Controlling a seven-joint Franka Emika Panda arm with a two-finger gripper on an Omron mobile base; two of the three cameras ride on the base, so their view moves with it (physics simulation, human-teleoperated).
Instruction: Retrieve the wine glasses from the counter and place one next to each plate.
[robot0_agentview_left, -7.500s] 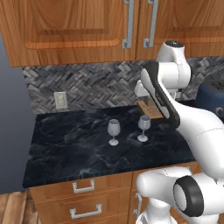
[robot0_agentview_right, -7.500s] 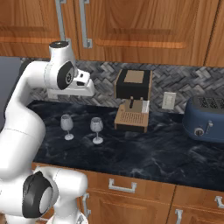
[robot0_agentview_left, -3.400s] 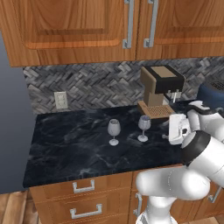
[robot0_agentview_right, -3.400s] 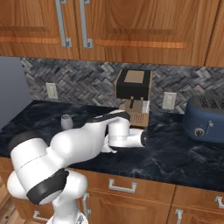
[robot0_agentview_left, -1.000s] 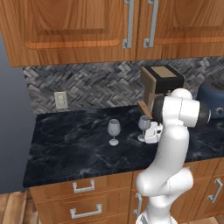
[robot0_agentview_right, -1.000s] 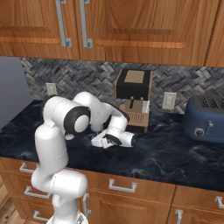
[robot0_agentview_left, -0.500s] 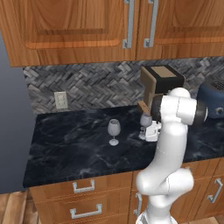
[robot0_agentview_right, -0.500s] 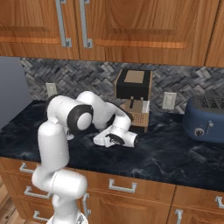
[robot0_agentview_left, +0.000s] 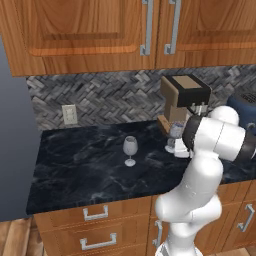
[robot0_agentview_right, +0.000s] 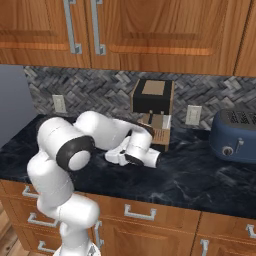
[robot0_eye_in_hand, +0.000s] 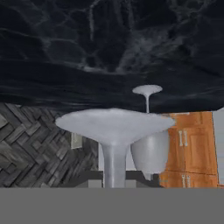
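tool (robot0_agentview_left: 176, 148) nearer right wine glass (robot0_agentview_left: 175, 133) | glass held off counter | left glass (robot0_agentview_left: 130, 148) unmoved

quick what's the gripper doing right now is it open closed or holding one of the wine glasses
Gripper: shut on the stem of the nearer wine glass, holding it off the counter.
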